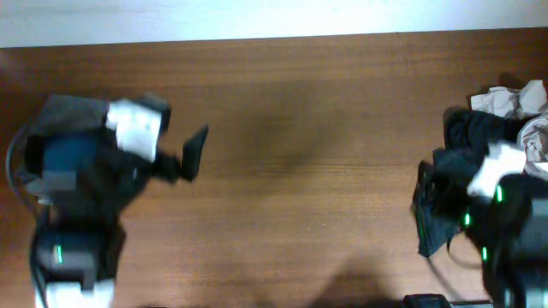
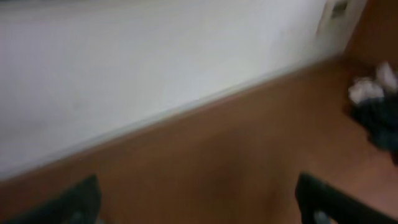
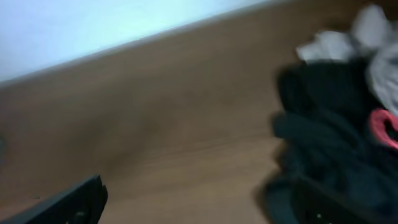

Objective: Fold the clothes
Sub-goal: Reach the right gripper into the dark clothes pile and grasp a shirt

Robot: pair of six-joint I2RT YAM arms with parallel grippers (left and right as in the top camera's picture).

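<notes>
Overhead, clothes [image 1: 475, 133] heap at the desk's [image 1: 300, 128] right edge; only our right wrist view shows red trim [image 3: 384, 127]. Both the left tool [image 2: 199, 204] and the right tool [image 3: 196, 204] gape empty.

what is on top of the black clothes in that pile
Crumpled pale grey and beige cloth overlaps the far side of the black clothes, with a red trim showing. The right arm covers the pile's near part, so anything there is hidden.
</notes>
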